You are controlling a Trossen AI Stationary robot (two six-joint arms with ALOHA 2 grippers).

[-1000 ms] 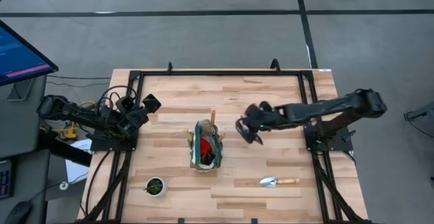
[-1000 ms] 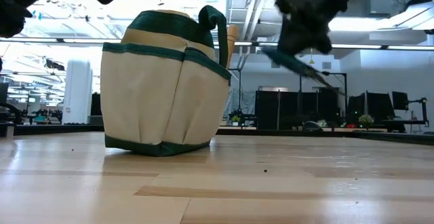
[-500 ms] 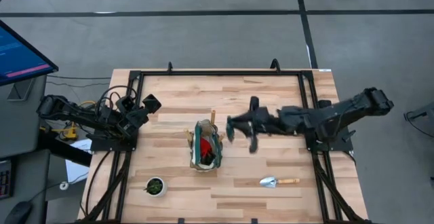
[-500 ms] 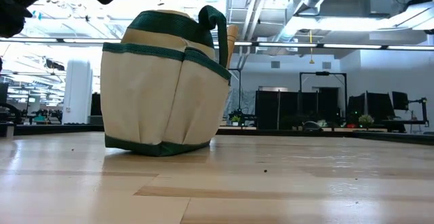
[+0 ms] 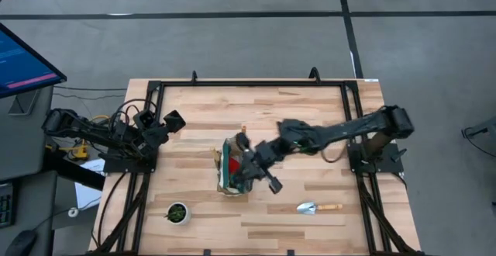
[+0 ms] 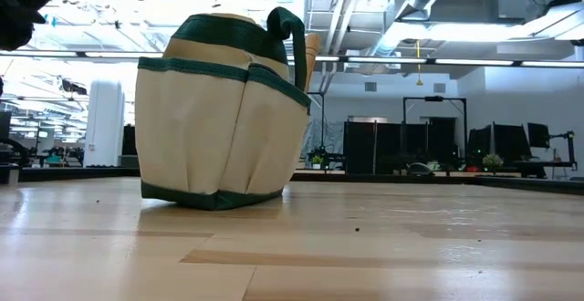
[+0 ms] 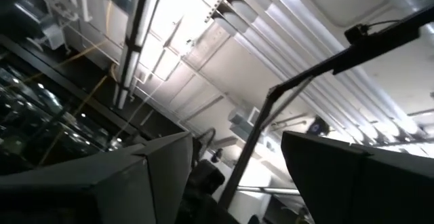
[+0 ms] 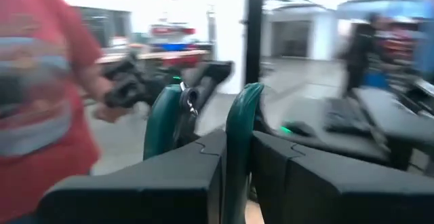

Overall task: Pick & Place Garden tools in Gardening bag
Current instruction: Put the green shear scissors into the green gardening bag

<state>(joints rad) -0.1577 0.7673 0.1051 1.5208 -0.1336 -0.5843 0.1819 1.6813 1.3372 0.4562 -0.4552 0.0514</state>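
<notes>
The gardening bag is cream with dark green trim and stands on its base mid-table; it also shows in the low view. A red item and a wooden handle stick out of it. My right gripper is over the bag's right side, shut on a tool with two green curved handles. A silver trowel with a wooden handle lies on the table near the front right. My left gripper is open and empty at the left, pointing up. My right gripper pinches one green curved handle of the tool between its two fingers. The second green handle stands free beside the fingers, with a small metal clasp between the two. The tool's other end is hidden by the gripper.
A small round white pot with green stands at the front left. The black table frame runs along the far edge and both sides. A person in a red shirt and another person stand in the room beyond.
My right gripper has carried the green-handled tool up out of the low view, then toward the table's left and near edges, from beside the bag to over its right side, turning as it went. The bag has stayed in place.
</notes>
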